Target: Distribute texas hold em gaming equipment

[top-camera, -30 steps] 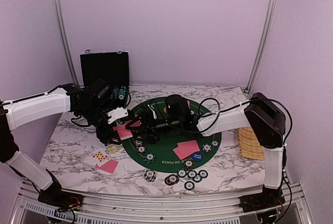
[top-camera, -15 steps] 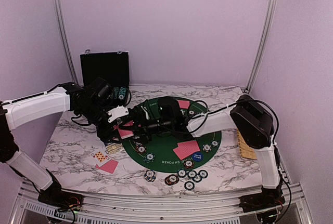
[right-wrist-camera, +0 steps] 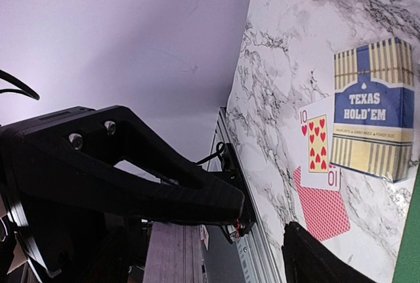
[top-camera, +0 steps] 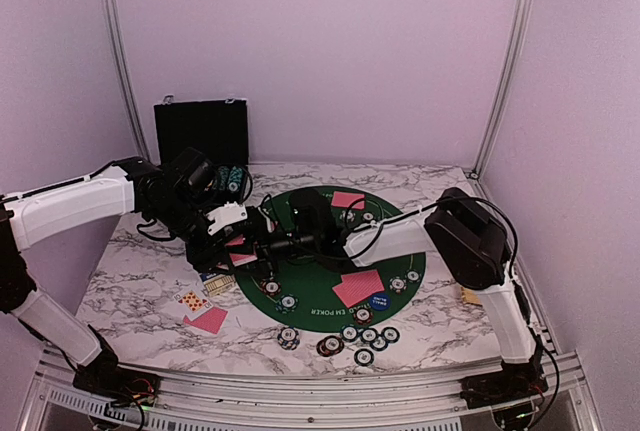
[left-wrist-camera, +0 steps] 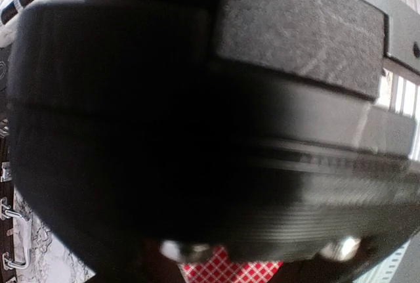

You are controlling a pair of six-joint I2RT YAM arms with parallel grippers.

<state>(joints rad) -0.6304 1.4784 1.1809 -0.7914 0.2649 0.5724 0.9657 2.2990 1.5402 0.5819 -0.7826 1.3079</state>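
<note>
My left gripper (top-camera: 228, 241) hangs over the left rim of the round green mat (top-camera: 320, 296), shut on a small stack of red-backed playing cards (top-camera: 239, 252). In the left wrist view only a corner of those cards (left-wrist-camera: 230, 271) shows under a dark body that fills the frame. My right gripper (top-camera: 258, 248) reaches leftward across the mat, right beside those cards. Its jaws are apart in the right wrist view (right-wrist-camera: 266, 220) with nothing between them. More red-backed cards (top-camera: 360, 286) and a blue button marker (top-camera: 379, 301) lie on the mat. Poker chips (top-camera: 368, 336) are clustered at the front.
A Texas Hold'em card box (right-wrist-camera: 374, 109) lies on the marble left of the mat, with a ten of hearts (right-wrist-camera: 318, 142) and a face-down card (right-wrist-camera: 325, 211) beside it. The black chip case (top-camera: 200, 133) stands open at the back left. Another card (top-camera: 348, 200) lies at the mat's far side.
My right arm has swung left across the mat until its gripper is beside the left gripper's cards, and its jaws have narrowed a little. The left arm has stayed put.
</note>
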